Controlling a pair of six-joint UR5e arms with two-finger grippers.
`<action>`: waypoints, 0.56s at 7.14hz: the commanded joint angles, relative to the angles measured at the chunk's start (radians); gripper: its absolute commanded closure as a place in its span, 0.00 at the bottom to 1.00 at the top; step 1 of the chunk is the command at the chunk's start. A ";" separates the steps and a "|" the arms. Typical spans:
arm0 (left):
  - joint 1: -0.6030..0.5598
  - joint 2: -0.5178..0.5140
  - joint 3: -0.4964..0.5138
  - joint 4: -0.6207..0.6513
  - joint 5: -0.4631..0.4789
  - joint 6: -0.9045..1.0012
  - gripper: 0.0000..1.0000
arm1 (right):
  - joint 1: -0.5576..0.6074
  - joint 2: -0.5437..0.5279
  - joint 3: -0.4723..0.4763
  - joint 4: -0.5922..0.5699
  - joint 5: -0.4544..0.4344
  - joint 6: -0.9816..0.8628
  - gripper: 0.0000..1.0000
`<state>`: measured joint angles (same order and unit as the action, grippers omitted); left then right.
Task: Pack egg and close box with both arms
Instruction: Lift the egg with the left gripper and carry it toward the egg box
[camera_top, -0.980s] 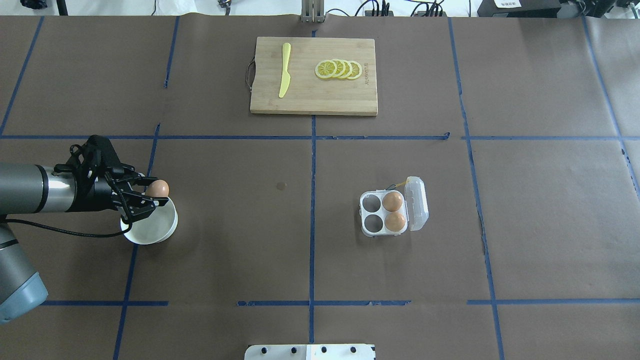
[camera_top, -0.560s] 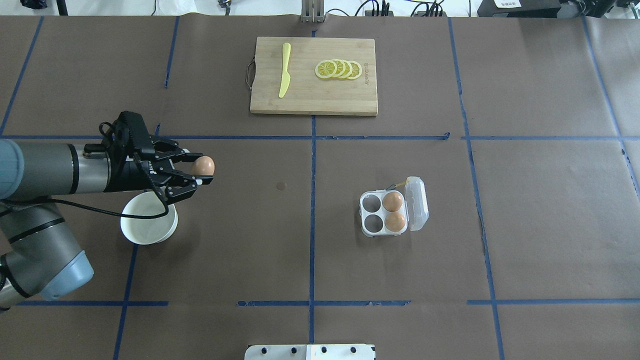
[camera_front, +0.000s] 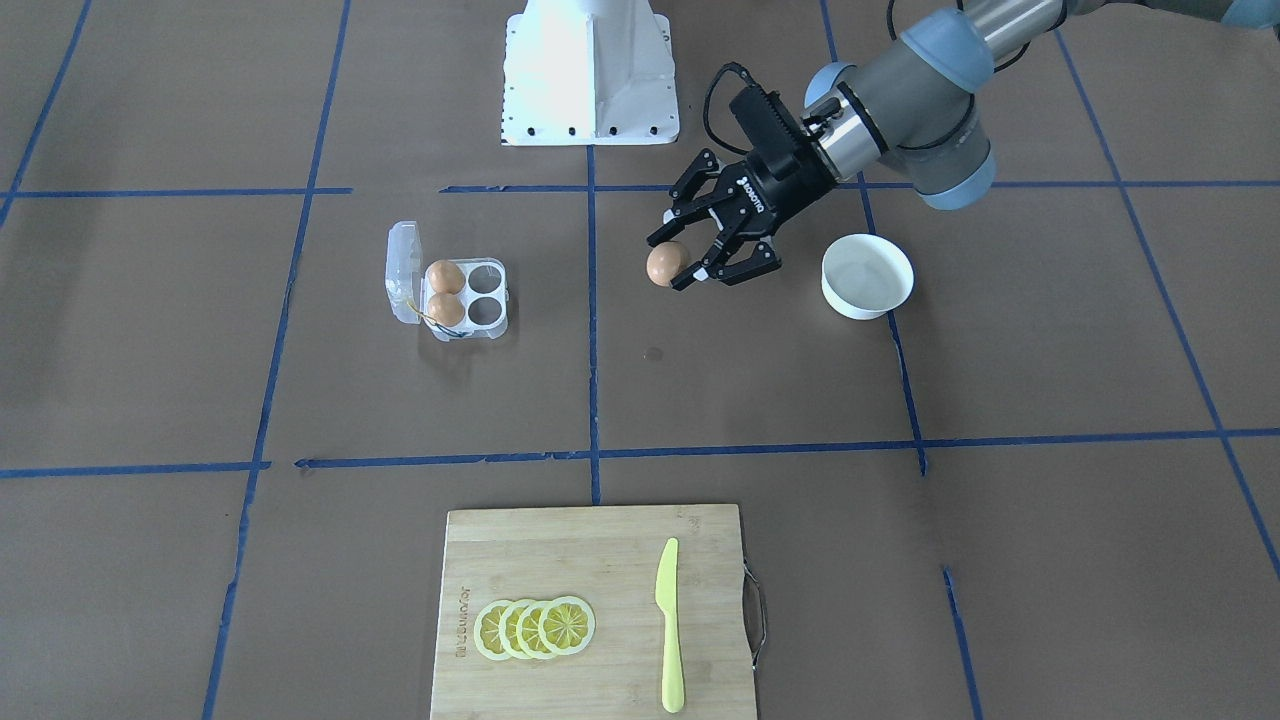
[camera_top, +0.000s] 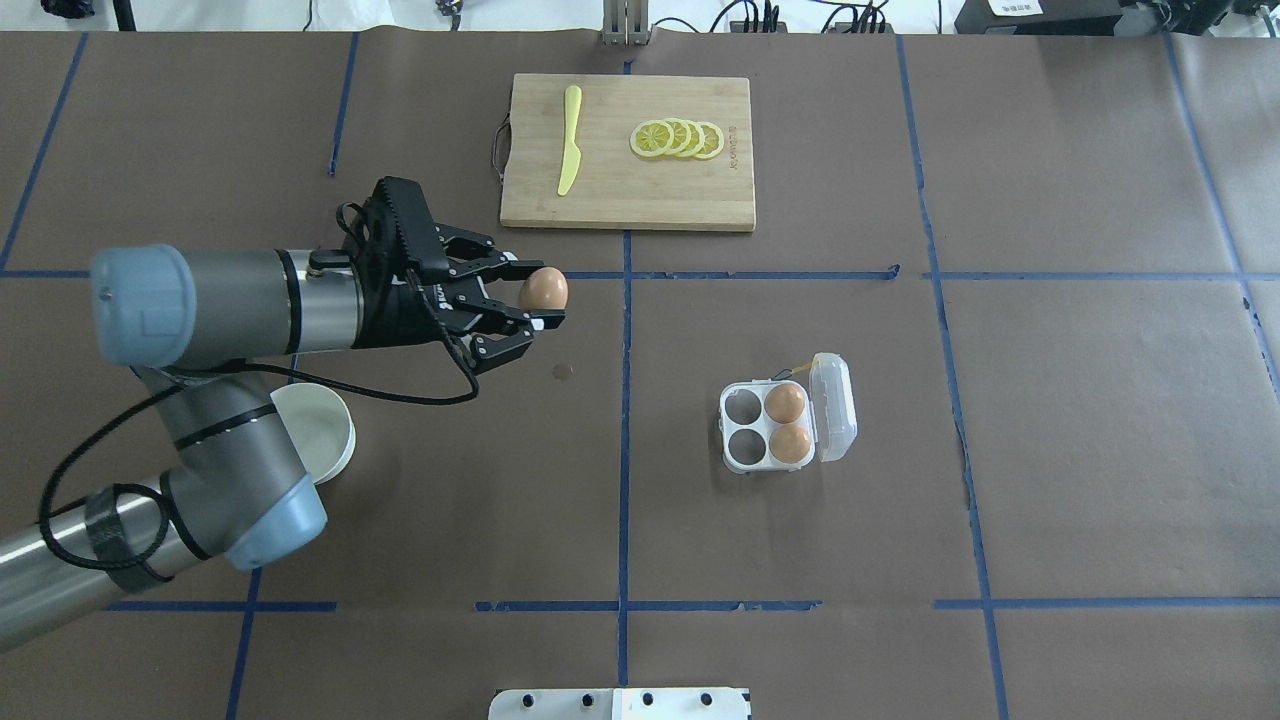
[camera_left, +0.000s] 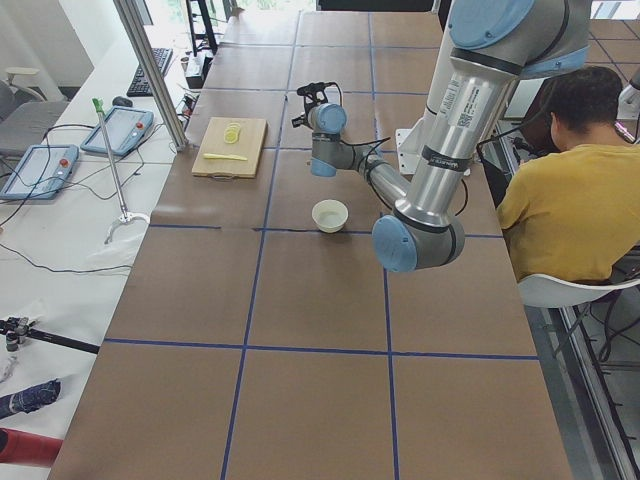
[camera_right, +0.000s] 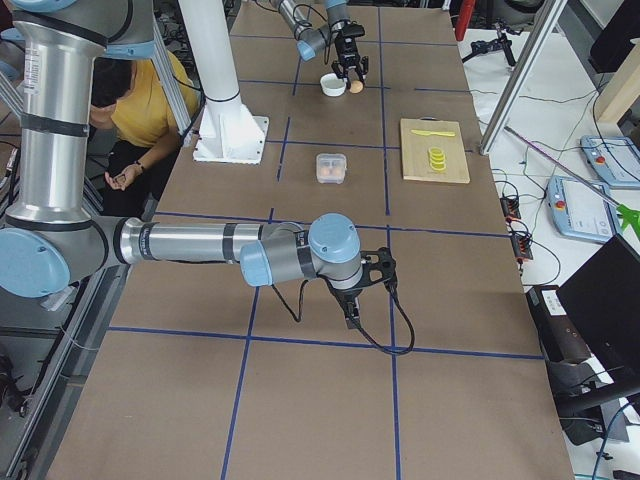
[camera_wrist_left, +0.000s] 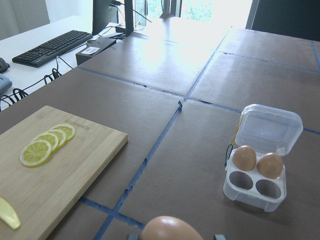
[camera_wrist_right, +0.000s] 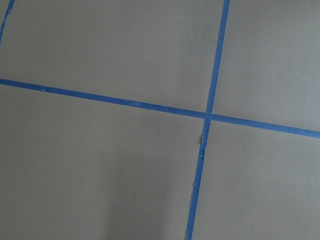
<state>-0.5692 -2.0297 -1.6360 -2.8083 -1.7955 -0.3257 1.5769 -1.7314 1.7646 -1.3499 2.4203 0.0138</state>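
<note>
Left pincer (camera_top: 547, 297), narrowed round egg (camera_top: 543, 288) (in mid-air)

From behind the robot we look down on the whole table (camera_top: 1100, 450), with the cutting board (camera_top: 620, 195) at upper centre. Our front view faces back steeply: white pedestal (camera_front: 588, 70) at top, that board at bottom. Both side views look along the table from afar. Our left wrist camera, low, shares the box (camera_wrist_left: 252, 197) and board. The right wrist camera looks closely at blue tape (camera_wrist_right: 207, 115).

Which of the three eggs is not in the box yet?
The egg in the left gripper, held in the air; the other two eggs sit in the box's lid-side cups.
</note>
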 joint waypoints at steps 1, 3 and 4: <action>0.164 -0.145 0.169 -0.089 0.221 0.130 1.00 | 0.000 0.000 -0.001 0.000 -0.001 -0.002 0.00; 0.199 -0.225 0.259 -0.089 0.228 0.140 1.00 | 0.000 0.000 -0.002 0.000 -0.001 -0.002 0.00; 0.219 -0.294 0.341 -0.089 0.260 0.140 0.97 | 0.000 0.000 -0.005 0.000 -0.001 -0.002 0.00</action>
<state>-0.3756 -2.2499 -1.3821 -2.8959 -1.5662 -0.1905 1.5769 -1.7318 1.7621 -1.3499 2.4191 0.0123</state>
